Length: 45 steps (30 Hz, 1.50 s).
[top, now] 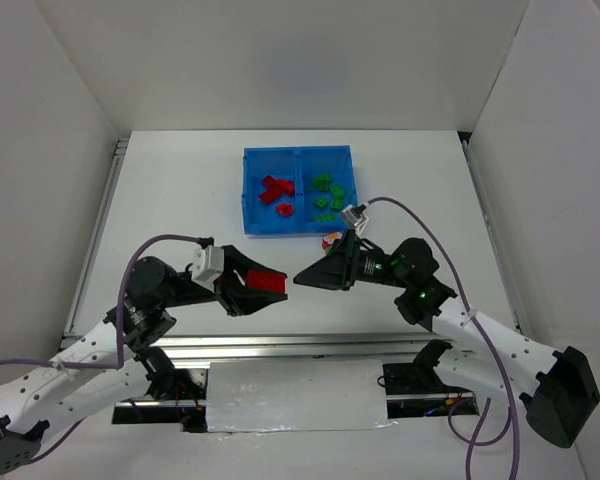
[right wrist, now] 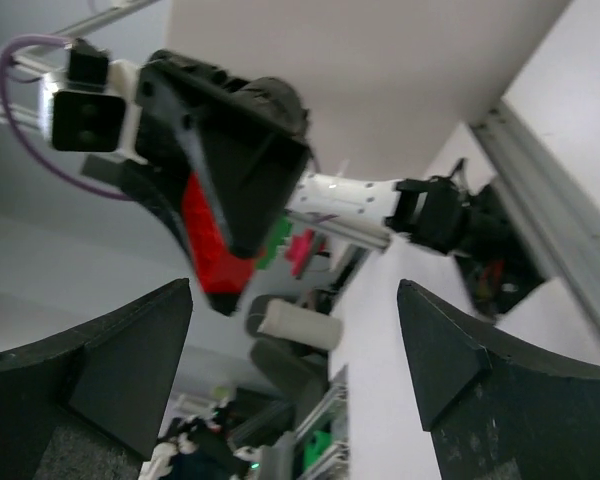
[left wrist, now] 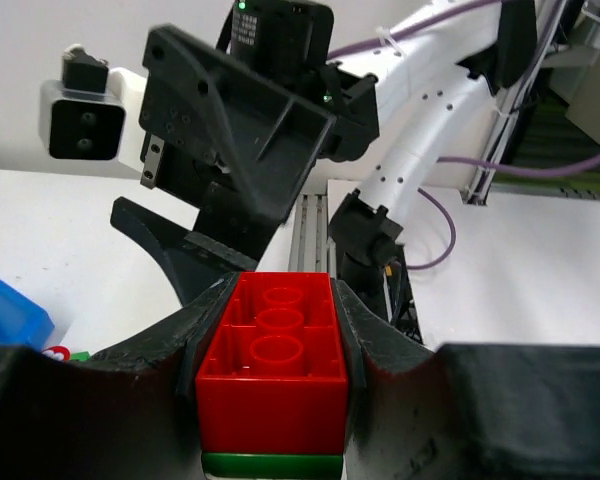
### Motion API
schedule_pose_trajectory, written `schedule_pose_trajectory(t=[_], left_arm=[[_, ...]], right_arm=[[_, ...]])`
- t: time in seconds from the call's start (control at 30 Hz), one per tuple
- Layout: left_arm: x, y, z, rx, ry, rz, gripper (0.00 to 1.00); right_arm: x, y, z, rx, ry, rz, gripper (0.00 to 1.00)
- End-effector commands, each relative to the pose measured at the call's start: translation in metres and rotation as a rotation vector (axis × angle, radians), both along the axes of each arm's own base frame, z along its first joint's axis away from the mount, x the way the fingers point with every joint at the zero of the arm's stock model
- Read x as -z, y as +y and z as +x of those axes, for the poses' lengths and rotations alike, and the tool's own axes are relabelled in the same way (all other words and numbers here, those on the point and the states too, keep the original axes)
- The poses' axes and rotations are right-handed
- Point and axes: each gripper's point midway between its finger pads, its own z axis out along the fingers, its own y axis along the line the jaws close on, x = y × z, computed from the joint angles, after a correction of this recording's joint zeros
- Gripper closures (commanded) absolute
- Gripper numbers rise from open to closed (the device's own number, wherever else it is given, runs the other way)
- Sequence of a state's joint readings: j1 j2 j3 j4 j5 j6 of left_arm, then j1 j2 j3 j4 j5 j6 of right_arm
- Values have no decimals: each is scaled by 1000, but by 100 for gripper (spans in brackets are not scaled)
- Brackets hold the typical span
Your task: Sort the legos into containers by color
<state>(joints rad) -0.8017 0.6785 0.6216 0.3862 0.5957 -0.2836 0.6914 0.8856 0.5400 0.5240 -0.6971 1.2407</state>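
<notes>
Left gripper (top: pixel 263 284) pinches a red-on-green studded plastic brick stack (left wrist: pixel 272 375) nearside of the translucent blue plastic tray (top: pixel 247 195); right gripper (top: pixel 302 275) gapes opposite, probably to split it.

No legible text, label, brand or number anywhere. Only tiny white print on black plastic motor housing with green light (left wrist: pixel 280 35), 12 o'clock in left wrist view; too small and blurred to read.

Place: a robotics lab test cell, by the look of it.
Walls: plain white panels (top: pixel 310 60) box in the white worktop (top: pixel 180 190) at 9, 12 and 3 o'clock.
Frame: aluminium rail (top: pixel 280 347) at 6 o'clock, purple cables (top: pixel 165 238) trailing.
</notes>
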Motion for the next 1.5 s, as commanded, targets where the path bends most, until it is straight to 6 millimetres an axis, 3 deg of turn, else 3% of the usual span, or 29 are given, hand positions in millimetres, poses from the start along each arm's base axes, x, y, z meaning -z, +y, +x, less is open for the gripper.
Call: schedule_pose_trajectory(t=[0.0, 0.2, 0.6, 0.77, 0.87, 0.9, 1.0, 1.1, 1.13, 1.17, 1.27, 1.3, 1.33, 1.4, 1.43, 1.47], left_arm=[[-22, -2, -16, 91, -142, -41, 100], [-23, -5, -6, 50, -159, -28, 100], [-31, -7, -2, 42, -171, -90, 100], [-31, -8, -4, 57, -164, -99, 100], [-32, -8, -8, 70, -170, -106, 100], [-32, -8, -7, 70, -168, -104, 100], [-30, -7, -7, 62, -167, -96, 100], [-25, -7, -2, 33, -158, -79, 100], [-23, -6, 1, 18, -153, -67, 99], [-22, -5, 2, 7, -149, -66, 93], [-21, -4, 12, -48, -125, -55, 50], [-21, -2, 18, -83, -115, -53, 14], [-20, -2, 21, -97, -111, -46, 1], [-19, -1, 27, -131, -97, -13, 0], [-16, -2, 29, -133, -90, 7, 0], [-17, -2, 29, -134, -81, 36, 1]], right_arm=[[-43, 1, -24, -92, 23, 149, 9], [-59, 14, -33, -100, 116, 202, 10], [-48, 40, -21, 26, 310, 208, 18], [-59, 52, -22, 6, 319, 235, 21], [-60, 57, -18, 13, 341, 269, 28], [-55, 57, -16, 16, 357, 277, 39], [-63, 57, -17, -2, 338, 315, 59], [-65, 56, -23, -15, 331, 317, 70], [-65, 57, -24, -14, 326, 312, 83], [-67, 55, -25, -12, 320, 310, 88], [-62, 56, -23, 25, 299, 241, 90], [-63, 55, -22, 44, 264, 227, 90], [-50, 58, -19, 68, 278, 158, 90], [-52, 56, -15, 110, 217, 102, 92], [-34, 56, -14, 132, 228, 16, 92], [-40, 53, -10, 162, 205, -2, 93]])
